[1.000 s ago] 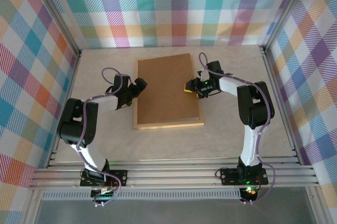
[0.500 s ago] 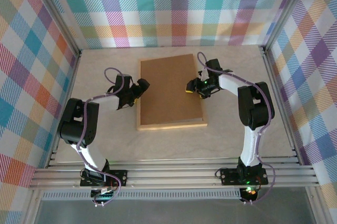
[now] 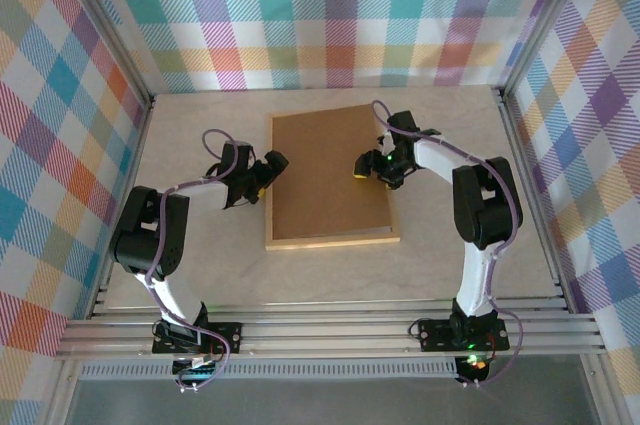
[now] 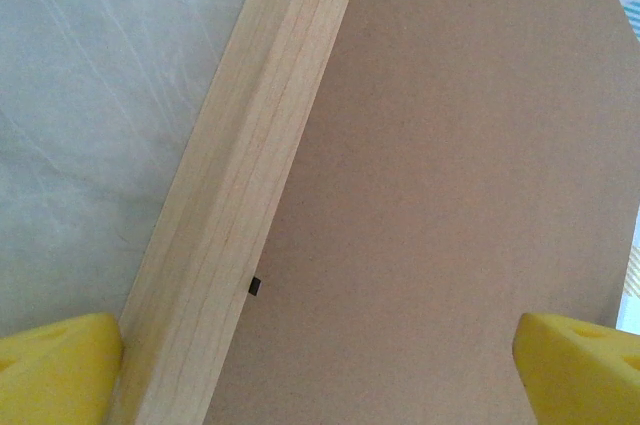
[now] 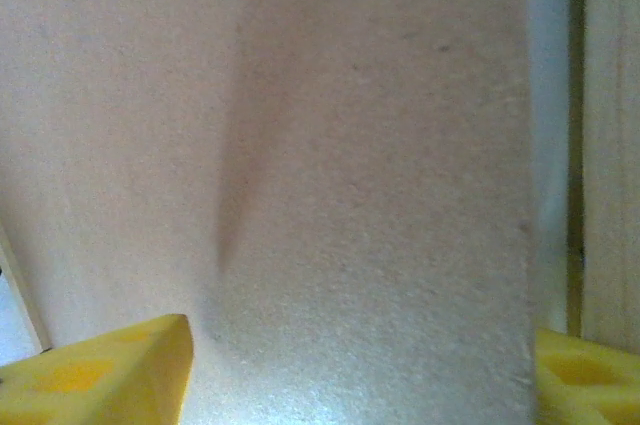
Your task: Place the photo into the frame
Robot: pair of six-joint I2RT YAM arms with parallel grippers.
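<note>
The black left arm (image 3: 150, 240) and right arm (image 3: 485, 207) had white lower links and looping lilac cables (image 3: 213, 137). Yellow pads (image 4: 55, 365) tipped the left hand (image 3: 268, 170) and right hand (image 3: 362, 165); a green light (image 3: 470, 348) glowed lower right.

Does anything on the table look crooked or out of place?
The frame lies face down, backing board up, turned slightly off square with the table. Nothing looks damaged or spilled.

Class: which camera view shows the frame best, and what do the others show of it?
The top external view: the whole frame lies flat, backing board up, three sides in view. The left wrist view shows one wooden rail; the right wrist view, a blurred sliver of wood.
</note>
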